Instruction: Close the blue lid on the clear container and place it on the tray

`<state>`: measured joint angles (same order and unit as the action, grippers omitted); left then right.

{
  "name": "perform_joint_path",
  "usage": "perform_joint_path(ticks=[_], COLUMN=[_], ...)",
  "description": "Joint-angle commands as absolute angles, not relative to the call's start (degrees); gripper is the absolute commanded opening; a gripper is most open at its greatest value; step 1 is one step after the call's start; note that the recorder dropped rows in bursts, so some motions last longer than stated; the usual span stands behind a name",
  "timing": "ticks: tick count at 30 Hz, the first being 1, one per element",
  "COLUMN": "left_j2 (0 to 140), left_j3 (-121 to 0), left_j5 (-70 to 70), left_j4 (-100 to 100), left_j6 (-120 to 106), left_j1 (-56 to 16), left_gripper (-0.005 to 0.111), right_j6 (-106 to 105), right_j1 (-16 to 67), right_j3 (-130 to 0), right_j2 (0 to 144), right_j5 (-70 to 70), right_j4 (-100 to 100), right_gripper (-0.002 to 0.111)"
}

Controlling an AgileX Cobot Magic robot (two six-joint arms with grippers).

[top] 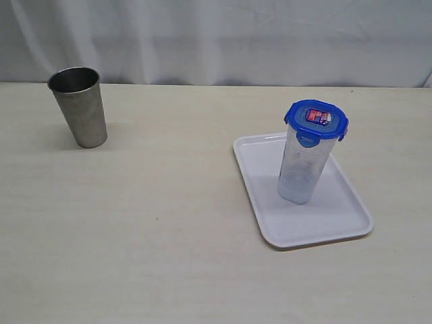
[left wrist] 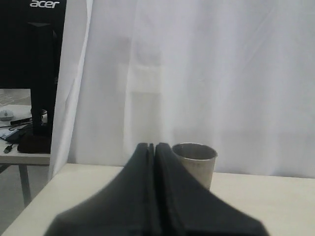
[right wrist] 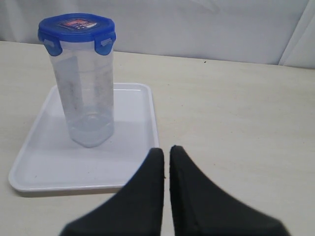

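The clear container [top: 302, 169] stands upright on the white tray [top: 337, 223], with the blue lid [top: 316, 119] seated on its top. The right wrist view shows the same container [right wrist: 86, 93], lid [right wrist: 76, 27] and tray [right wrist: 133, 142]. My right gripper [right wrist: 166, 150] is shut and empty, a short way back from the tray's near corner. My left gripper [left wrist: 151, 145] is shut and empty, far from the container. Neither gripper appears in the exterior view.
A grey steel tumbler [top: 79, 106] stands at the table's back left, also seen just behind my left gripper as the tumbler [left wrist: 195, 162]. A white curtain [top: 216, 40] hangs behind the table. A dark monitor [left wrist: 32, 44] stands off the table's end.
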<state>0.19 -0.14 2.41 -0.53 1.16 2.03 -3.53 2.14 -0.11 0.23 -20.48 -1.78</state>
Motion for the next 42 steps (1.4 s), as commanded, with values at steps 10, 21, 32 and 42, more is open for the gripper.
perform_joint_path(ticks=[10, 21, 32, 42], left_j2=[0.00, 0.00, 0.00, 0.00], left_j3=[0.00, 0.00, 0.00, 0.00], left_j5=[-2.39, -16.92, -17.38, -17.66], left_j4=[0.62, 0.52, -0.37, -0.65], left_j6=[0.89, -3.88, -4.07, 0.00], left_j1=[1.96, 1.96, 1.96, 1.96], left_gripper=[0.000, 0.000, 0.000, 0.000], right_j6=[-3.73, -3.73, -3.73, -3.73], right_j1=[1.92, 1.92, 1.92, 1.92], right_j3=[0.00, 0.00, 0.00, 0.00], right_j2=[0.00, 0.00, 0.00, 0.00], right_j5=[-20.34, -20.34, -20.34, -20.34], right_j4=[-2.16, -2.16, -2.16, -2.16], right_gripper=[0.005, 0.005, 0.005, 0.005])
